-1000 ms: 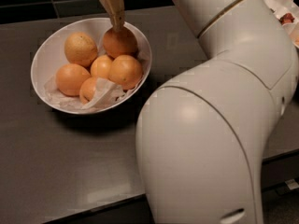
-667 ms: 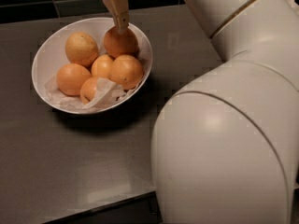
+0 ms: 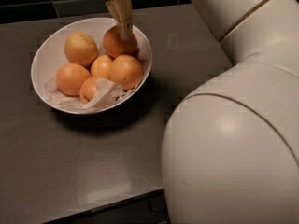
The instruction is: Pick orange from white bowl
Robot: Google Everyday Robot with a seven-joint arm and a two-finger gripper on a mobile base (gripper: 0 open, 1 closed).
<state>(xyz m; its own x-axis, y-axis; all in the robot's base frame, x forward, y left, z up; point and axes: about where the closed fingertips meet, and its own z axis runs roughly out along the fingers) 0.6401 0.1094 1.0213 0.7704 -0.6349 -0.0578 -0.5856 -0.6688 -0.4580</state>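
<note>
Gripper (image 3: 124,29) hangs over the far side of the white bowl (image 3: 43,55), its tip above the orange (image 3: 115,46). Clamped or loose, I cannot tell. Five other oranges (image 3: 125,71) crowd just beneath and left of it.

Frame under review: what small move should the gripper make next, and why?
Probably a short, slow move down toward an orange. The gripper hovers above the back-right orange in the white bowl, and other oranges crowd against it, so dragging sideways might roll them.
</note>
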